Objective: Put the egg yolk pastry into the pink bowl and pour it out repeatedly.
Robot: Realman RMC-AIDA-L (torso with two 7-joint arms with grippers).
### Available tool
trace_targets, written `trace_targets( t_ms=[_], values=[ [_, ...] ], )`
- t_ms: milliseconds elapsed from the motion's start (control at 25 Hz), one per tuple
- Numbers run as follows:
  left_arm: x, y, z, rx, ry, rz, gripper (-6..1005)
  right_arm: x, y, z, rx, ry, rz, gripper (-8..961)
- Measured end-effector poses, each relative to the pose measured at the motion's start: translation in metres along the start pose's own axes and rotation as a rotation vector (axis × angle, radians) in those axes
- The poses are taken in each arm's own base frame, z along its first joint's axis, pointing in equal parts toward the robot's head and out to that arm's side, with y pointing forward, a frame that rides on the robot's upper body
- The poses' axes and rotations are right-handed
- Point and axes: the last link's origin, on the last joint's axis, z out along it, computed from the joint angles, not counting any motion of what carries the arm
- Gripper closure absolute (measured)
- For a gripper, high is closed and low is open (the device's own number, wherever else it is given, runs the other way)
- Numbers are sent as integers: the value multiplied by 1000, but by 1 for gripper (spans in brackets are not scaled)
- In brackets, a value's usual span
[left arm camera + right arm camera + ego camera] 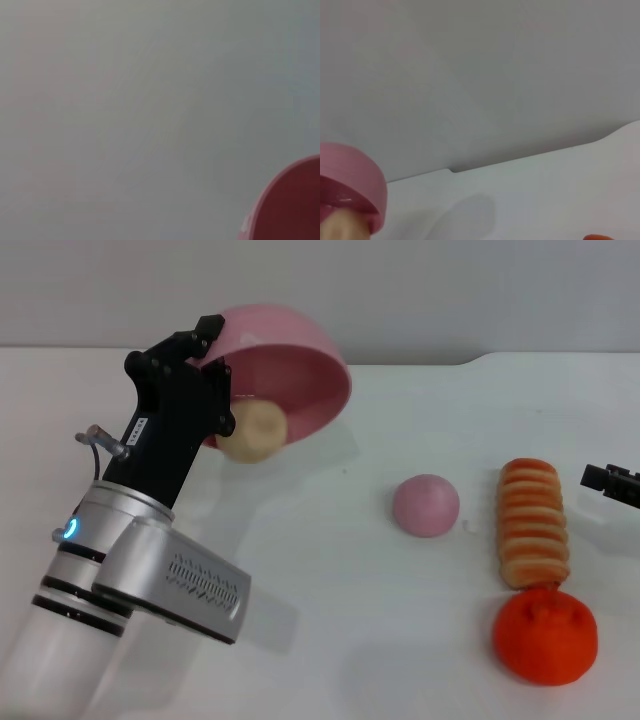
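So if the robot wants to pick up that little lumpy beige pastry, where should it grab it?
Probably across its rounded middle, coming from above on its open front side. The small pale beige egg yolk pastry lies at the mouth of the tipped pink plastic bowl, whose wall blocks the back, and the left gripper on the rim crowds the left side.
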Motion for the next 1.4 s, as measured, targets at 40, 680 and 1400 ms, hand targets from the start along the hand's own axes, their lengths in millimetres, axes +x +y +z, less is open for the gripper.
trace_targets(
  t_ms=[40, 680, 1400],
  values=[
    [0, 0, 0, 2, 4, 5, 999, 0, 0, 0, 1, 0, 0, 395],
    [-14, -15, 50, -27, -142, -421, 998, 1, 5, 9, -30, 8, -36, 398],
    [-82, -116, 95, -629, -667, -1197, 998, -18, 45, 45, -266, 55, -160, 414]
  ],
)
